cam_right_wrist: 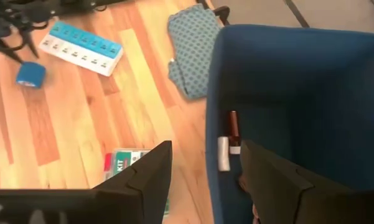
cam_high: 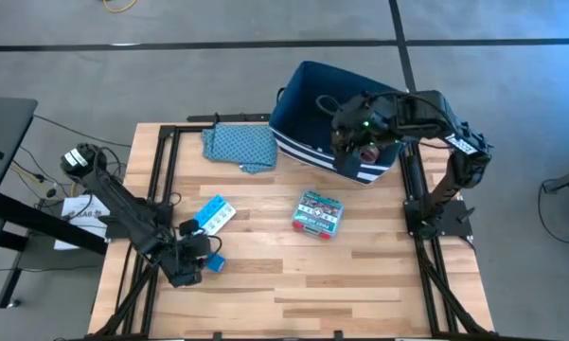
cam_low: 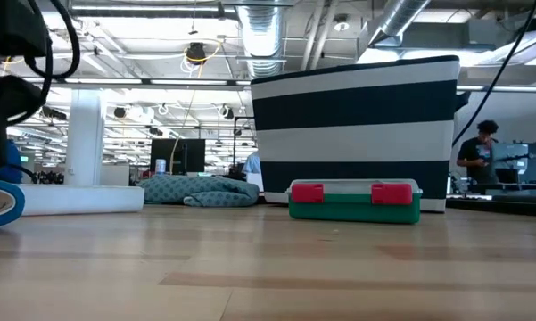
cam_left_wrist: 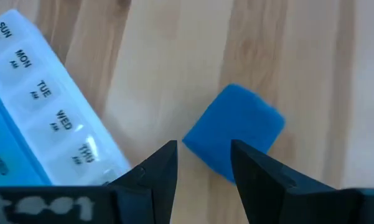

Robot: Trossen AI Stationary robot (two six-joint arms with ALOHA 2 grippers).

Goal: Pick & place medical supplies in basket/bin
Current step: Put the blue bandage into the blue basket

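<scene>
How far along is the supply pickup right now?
Partly done: a brown bottle and white tube lie in the bin. The left gripper is open over the blue cube. The pill organizer and flat box remain. The right gripper hangs open above the bin.

Table point(cam_high: 360, 275) smooth wood planks; bin point(cam_low: 352, 134) soft cloth; pill organizer point(cam_left_wrist: 43, 118) glossy plastic

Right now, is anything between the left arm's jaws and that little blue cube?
Nothing visible. The left gripper hangs open just above the blue cube. The pill organizer lies off to one side.
</scene>
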